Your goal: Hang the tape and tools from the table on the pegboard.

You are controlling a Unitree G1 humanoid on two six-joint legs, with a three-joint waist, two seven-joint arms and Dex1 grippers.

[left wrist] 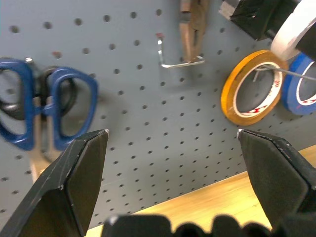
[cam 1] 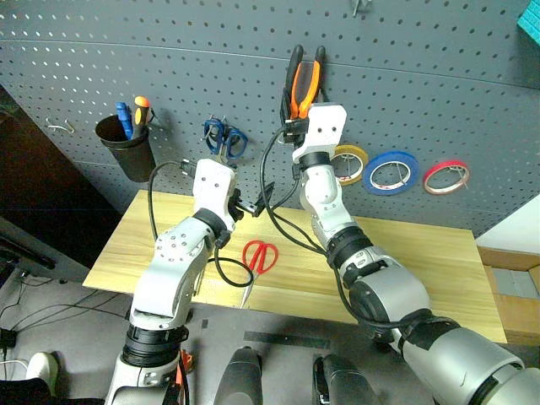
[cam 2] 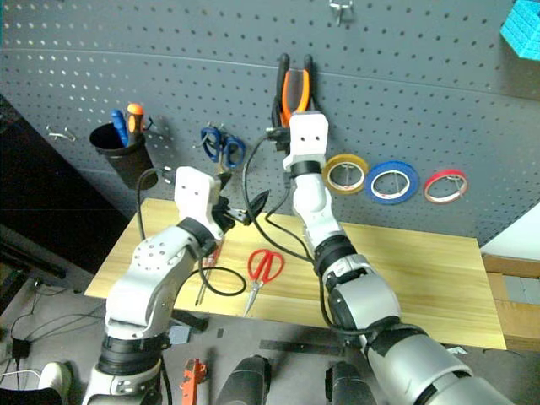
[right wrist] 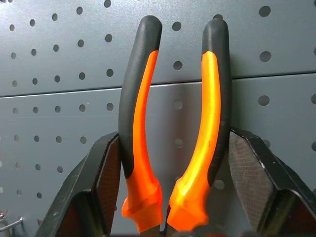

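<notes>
Two of my fingers on the right gripper (right wrist: 170, 187) clamp the orange-and-black pliers (right wrist: 175, 128) from both sides, handles pointing up against the dark grey pegboard (cam 1: 422, 76). My left gripper (left wrist: 173, 173) hangs with fingers spread wide and empty, facing the board near the blue-handled scissors (left wrist: 47, 111) and a metal hook (left wrist: 175, 59) with the pliers' jaws in it. Red-handled scissors (cam 1: 258, 260) lie on the wooden table (cam 1: 422, 261). Yellow tape (cam 1: 350, 162), blue tape (cam 1: 391, 172) and red tape (cam 1: 445, 176) hang side by side on the board.
</notes>
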